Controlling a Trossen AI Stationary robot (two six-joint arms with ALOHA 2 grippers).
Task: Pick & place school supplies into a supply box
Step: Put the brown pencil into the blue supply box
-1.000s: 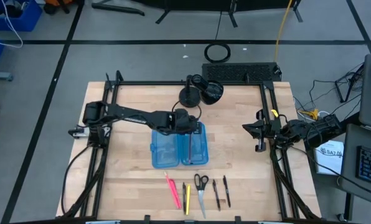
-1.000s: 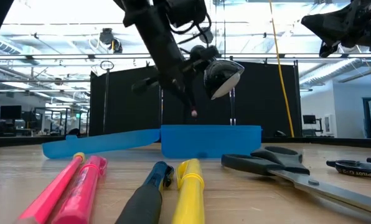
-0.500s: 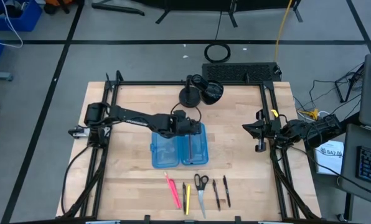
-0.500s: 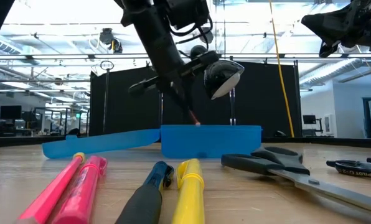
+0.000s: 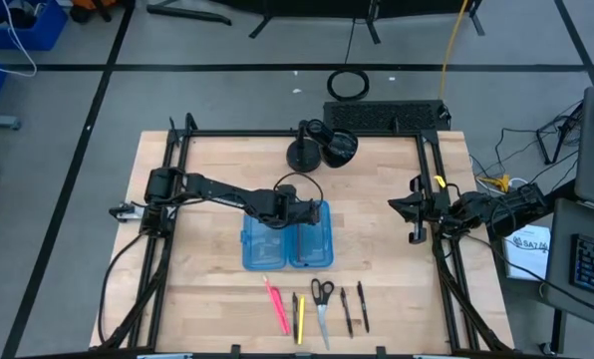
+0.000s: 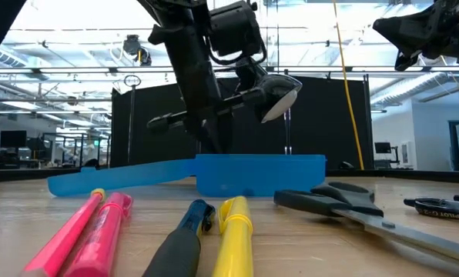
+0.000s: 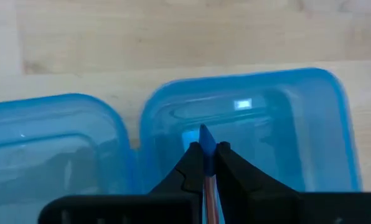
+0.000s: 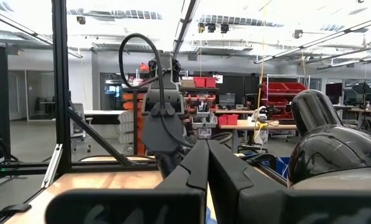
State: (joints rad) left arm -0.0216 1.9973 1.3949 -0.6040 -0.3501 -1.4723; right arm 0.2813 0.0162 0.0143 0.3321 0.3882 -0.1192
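Left gripper [image 7: 207, 155]: pinched a pencil [image 7: 207, 163] (blue-tipped) over the supply box [image 5: 287, 237].
Right gripper [image 8: 207, 163]: pressed together, parked at the table's right edge.

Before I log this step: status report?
Left gripper shut on pen, low over supply box right half. Right gripper shut, parked at table edge. Nothing blocking.

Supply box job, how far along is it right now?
Nothing clearly lies loose in the supply box yet. In hand: the left gripper holds a pen over its right half. Left: two pink markers, yellow pen, scissors and three dark pens on the table. The right gripper waits, shut.
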